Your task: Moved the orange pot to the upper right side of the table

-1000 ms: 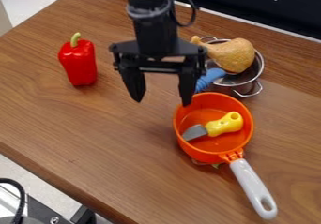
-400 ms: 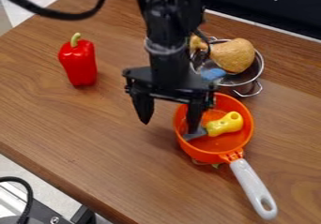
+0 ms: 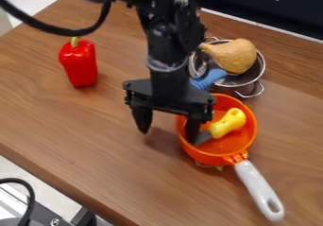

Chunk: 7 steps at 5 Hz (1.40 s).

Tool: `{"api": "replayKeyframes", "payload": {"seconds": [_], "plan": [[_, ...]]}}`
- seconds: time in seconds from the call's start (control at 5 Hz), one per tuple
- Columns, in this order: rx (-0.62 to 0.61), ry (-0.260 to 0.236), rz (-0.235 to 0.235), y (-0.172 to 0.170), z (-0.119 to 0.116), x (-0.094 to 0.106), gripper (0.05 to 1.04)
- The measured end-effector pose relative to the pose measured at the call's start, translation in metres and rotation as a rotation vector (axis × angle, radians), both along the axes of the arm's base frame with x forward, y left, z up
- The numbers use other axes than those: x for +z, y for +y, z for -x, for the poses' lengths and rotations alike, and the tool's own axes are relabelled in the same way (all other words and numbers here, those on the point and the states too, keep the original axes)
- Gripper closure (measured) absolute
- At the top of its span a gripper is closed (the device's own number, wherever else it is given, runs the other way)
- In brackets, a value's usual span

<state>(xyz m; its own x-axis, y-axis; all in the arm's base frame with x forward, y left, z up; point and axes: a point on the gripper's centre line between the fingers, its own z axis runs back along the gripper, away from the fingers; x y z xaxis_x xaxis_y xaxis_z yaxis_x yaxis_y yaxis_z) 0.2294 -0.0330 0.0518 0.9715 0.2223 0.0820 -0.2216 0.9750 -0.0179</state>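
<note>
Orange, with its pale handle pointing down to the right, the pot (image 3: 248, 136) sits on the table (image 3: 95, 144) near the metal pot (image 3: 253, 74). The gripper (image 3: 168, 129) stands wide, one finger inside the orange rim beside the yellow-handled knife (image 3: 228, 122), the other outside.

The fingers (image 3: 143, 120) stand apart, one inside the orange pot (image 3: 233, 146) beside a yellow-handled knife (image 3: 229, 123).
</note>
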Motion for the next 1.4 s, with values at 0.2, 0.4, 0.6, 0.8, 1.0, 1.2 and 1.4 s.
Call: {"api": "replayKeyframes", "payload": {"seconds": [0.2,0.4,0.6,0.8,1.0,1.2,1.4], "plan": [[0.008,-0.009,0.003,0.0,0.0,-0.002,0.376],[0.014,-0.042,0.029,-0.001,0.0,-0.002,0.657],[-0.03,0.014,0.054,0.0,-0.001,0.002,0.897],[-0.073,0.021,0.053,0.0,0.001,0.001,1.007],[-0.096,0.073,0.091,0.004,0.009,0.007,1.028],[-0.133,0.047,0.132,0.011,0.007,0.029,1.028],[-0.148,0.007,0.144,0.026,0.002,0.043,1.028]]}}
